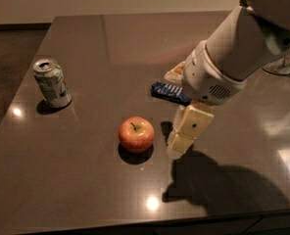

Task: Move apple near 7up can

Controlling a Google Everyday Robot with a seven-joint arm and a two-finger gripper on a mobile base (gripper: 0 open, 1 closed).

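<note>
The red-orange apple (136, 133) with a short dark stem sits upright on the dark table (81, 190), near the middle front. The silver-white 7up can (52, 82) with green markings stands upright at the left, well apart from the apple. My gripper (177, 148) hangs from the white arm (233, 48) that comes in from the upper right. It is low over the table just right of the apple, a small gap away, and holds nothing that I can see.
A blue rectangular snack wrapper (170, 92) lies behind the apple, partly hidden by my arm. The table's left edge (17, 106) runs close to the left of the can, and the front edge lies below the apple. My arm's shadow falls at the front right.
</note>
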